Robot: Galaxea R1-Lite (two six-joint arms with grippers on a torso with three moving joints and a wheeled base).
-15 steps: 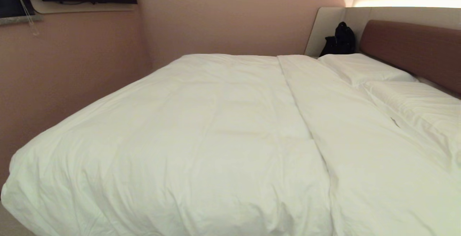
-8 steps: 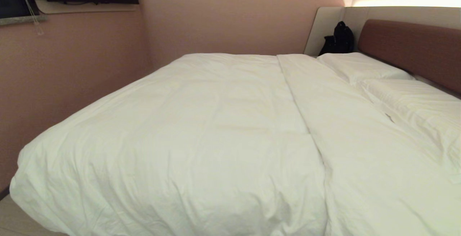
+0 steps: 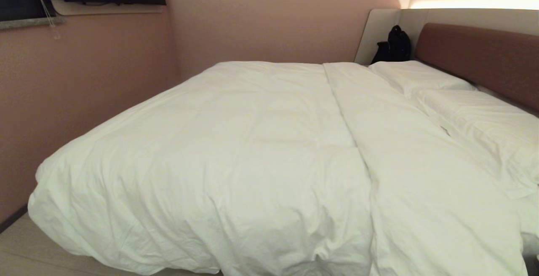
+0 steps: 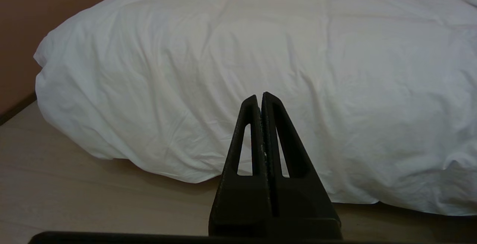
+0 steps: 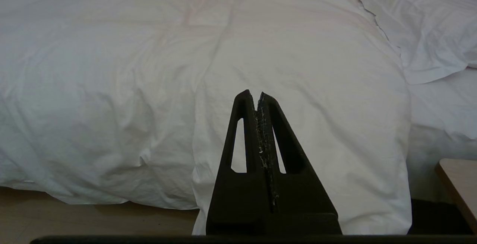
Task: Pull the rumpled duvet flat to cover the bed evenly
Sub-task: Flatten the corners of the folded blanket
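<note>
Nearest the robot, low over the pale wood floor point(image 4: 74, 195), the left gripper point(image 4: 259, 97) and right gripper point(image 5: 252, 94) each hang with their fingers pressed together on nothing, pointing at the side of the bed point(image 3: 476, 48) and apart from it; neither shows in the head view

Just beyond them the duvet point(image 3: 236, 166) droops over the bed's near edge in a puffy, creased roll that hides the platform base, then spreads across most of the mattress toward the pink wall point(image 3: 273, 19). It looks thick but light, soft and limp, so it would likely sag and bunch where pulled, not slide as one sheet. The hanging hem at the near edge, or the rounded foot corner point(image 4: 56, 61), seems the best place to pinch: loose cloth there, clear of the mattress

A long crosswise fold point(image 3: 349, 132) runs across the bedding; whether it is a turned-back flap of the duvet or a second layer I cannot tell

Farther off, two pillows point(image 3: 471, 116) lie against the reddish-brown headboard point(image 3: 484, 57), the nearer cut off by the frame. A dark bag point(image 3: 393, 48) sits in the far corner, its details lost. The bed's far edge is hidden
</note>
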